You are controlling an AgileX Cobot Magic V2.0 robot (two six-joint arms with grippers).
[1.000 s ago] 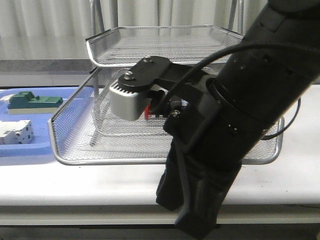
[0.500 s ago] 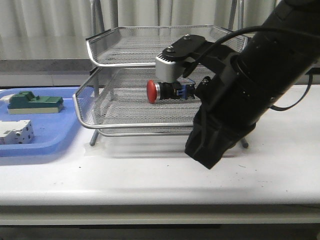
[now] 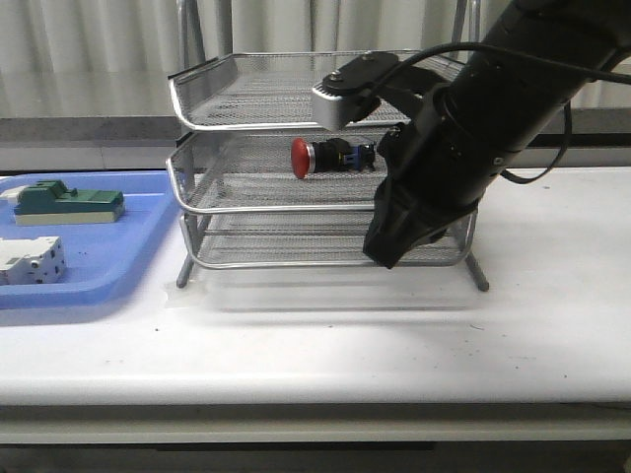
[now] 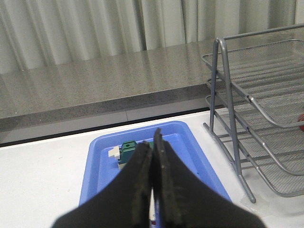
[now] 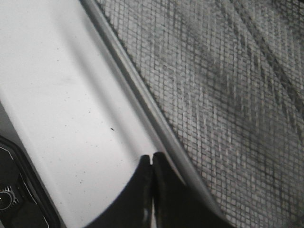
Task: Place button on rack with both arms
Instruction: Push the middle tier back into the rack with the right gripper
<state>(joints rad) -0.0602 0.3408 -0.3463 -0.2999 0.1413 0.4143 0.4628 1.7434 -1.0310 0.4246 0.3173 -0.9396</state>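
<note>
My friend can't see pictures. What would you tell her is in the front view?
A red-capped button lies on its side in the middle tray of a three-tier wire rack on a white table. A big black robot arm reaches across the rack's right side. To the left, a blue tray holds a green block and a white block.

Open worktop lies in front of the rack, bare right across and easy to pass over. The right arm crosses the rack's right half, blocking the front of the middle and lower tiers there. The left half of those tier openings is free. On the left, the blue tray sits just beside the rack, leaving only a narrow strip between them.
</note>
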